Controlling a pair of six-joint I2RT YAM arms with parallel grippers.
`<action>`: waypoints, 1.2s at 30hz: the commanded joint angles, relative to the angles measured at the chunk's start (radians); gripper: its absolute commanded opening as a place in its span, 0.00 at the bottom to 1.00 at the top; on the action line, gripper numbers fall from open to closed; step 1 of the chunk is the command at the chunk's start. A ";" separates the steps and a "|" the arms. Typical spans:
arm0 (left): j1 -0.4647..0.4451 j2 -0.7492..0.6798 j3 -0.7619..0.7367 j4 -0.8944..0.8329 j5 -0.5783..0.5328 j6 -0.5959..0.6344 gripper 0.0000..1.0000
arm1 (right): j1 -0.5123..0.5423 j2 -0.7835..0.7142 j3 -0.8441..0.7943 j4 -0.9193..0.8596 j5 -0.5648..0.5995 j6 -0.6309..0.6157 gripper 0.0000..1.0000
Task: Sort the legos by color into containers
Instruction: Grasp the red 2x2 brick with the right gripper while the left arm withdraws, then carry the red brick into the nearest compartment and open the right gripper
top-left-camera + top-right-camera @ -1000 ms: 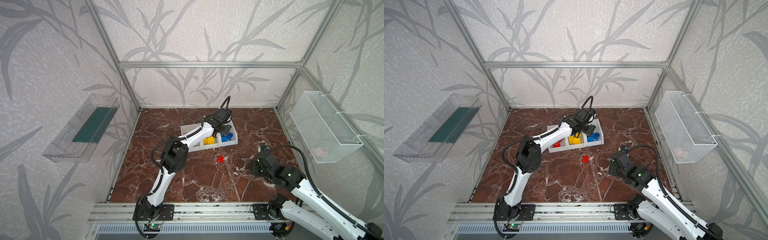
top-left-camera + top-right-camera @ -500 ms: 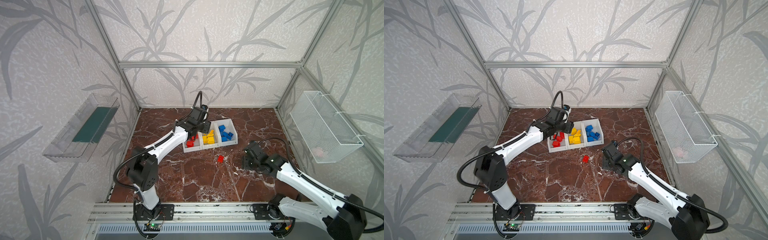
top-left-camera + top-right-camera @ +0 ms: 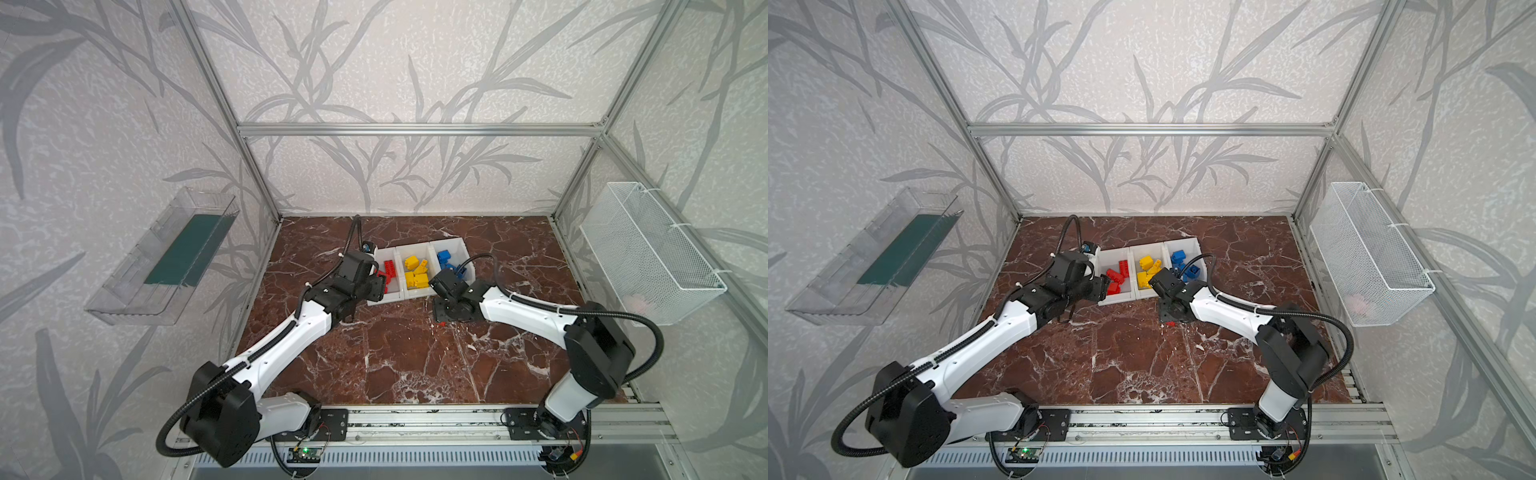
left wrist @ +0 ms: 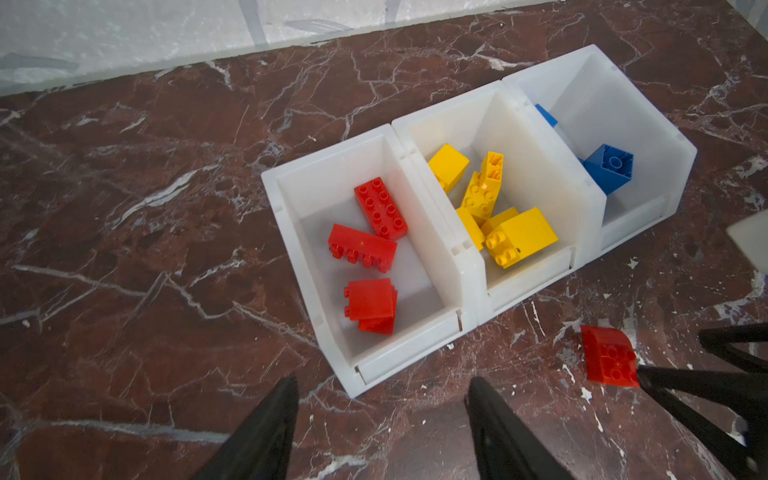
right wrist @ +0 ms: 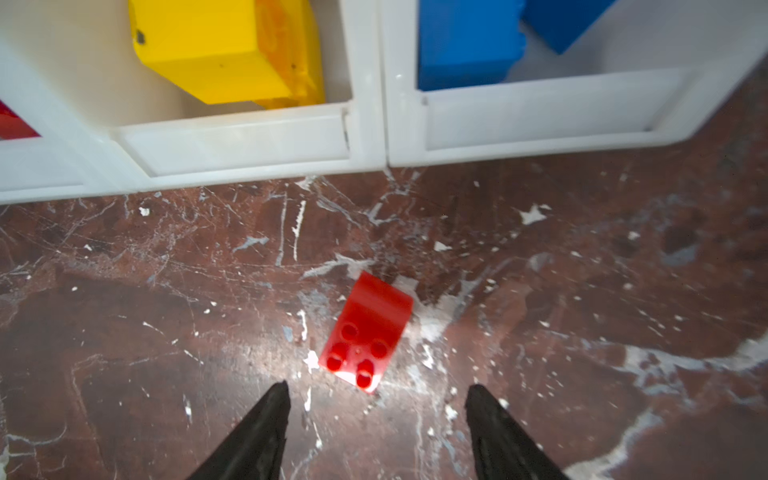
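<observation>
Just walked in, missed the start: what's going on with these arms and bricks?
Two arms are sorting bricks by colour into three white bins; red, yellow and blue sit apart. One red brick lies on the table before them. The right claw is open by it, not gripping; the left claw hovers open, empty.

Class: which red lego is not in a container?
The sloped red lego lying on the table before the bins; the other reds sit inside the end bin.
</observation>
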 commanded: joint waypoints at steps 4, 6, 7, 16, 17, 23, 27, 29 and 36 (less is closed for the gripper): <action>0.005 -0.160 -0.132 -0.013 -0.036 -0.063 0.68 | 0.002 0.109 0.047 0.001 0.023 0.076 0.68; 0.005 -0.201 -0.161 -0.007 -0.047 -0.070 0.68 | 0.002 0.129 0.046 0.005 0.020 0.082 0.68; 0.005 -0.215 -0.170 -0.004 -0.050 -0.072 0.68 | 0.002 0.138 0.046 0.005 0.017 0.084 0.68; 0.006 -0.240 -0.188 0.002 -0.046 -0.080 0.68 | 0.005 0.185 0.034 0.048 0.003 0.091 0.39; 0.005 -0.241 -0.188 0.001 -0.047 -0.081 0.69 | 0.005 0.187 0.036 0.048 0.004 0.086 0.36; 0.006 -0.253 -0.194 -0.001 -0.072 -0.084 0.69 | 0.028 0.170 0.081 0.033 -0.003 0.035 0.24; 0.005 -0.265 -0.201 -0.005 -0.086 -0.086 0.69 | 0.044 0.172 0.210 -0.005 -0.026 -0.062 0.24; 0.007 -0.272 -0.206 -0.007 -0.093 -0.089 0.69 | 0.045 0.190 0.302 -0.027 -0.037 -0.119 0.24; 0.007 -0.304 -0.225 -0.007 -0.116 -0.096 0.69 | 0.045 0.372 0.696 -0.118 -0.054 -0.294 0.24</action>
